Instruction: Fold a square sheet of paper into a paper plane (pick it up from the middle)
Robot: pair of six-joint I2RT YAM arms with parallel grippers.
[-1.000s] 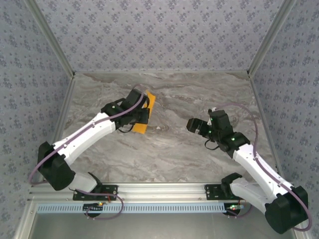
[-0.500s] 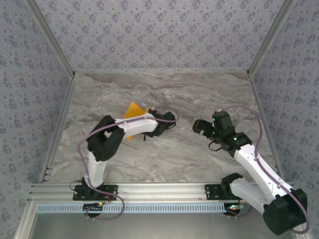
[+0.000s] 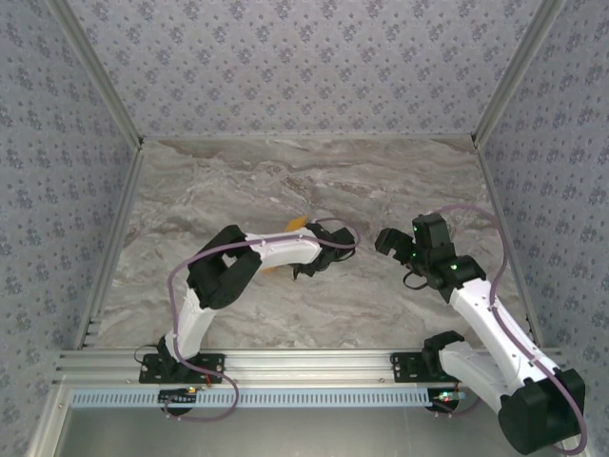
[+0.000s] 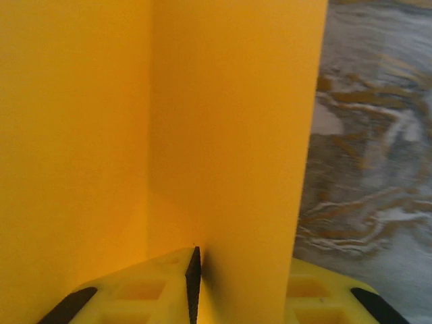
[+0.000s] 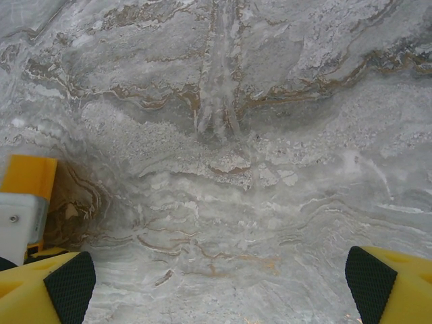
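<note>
The orange sheet of paper (image 4: 223,135) stands upright close before the left wrist camera, bent along a vertical crease. Whether it has a paper plane's shape cannot be told. My left gripper (image 4: 243,270) has its jaws apart with the paper between them; the left finger's black pad (image 4: 192,280) lies against the sheet. From above, my left gripper (image 3: 311,267) sits at mid-table, and bits of the orange paper (image 3: 297,224) peek out from behind its forearm. My right gripper (image 3: 390,244) hovers wide open to the right, apart from the paper, with nothing between its fingers (image 5: 67,287).
The marble tabletop (image 3: 314,171) is bounded by patterned walls (image 3: 304,67) at the back and sides. The left arm bends at about a right angle, elbow (image 3: 214,276) at mid-left. In the right wrist view, the paper's edge (image 5: 27,175) and a white part of the left arm (image 5: 19,216) show at the left.
The left arm has come down at mid-table, taking the paper with it, and its jaws have parted. The right gripper has drifted slightly right.
</note>
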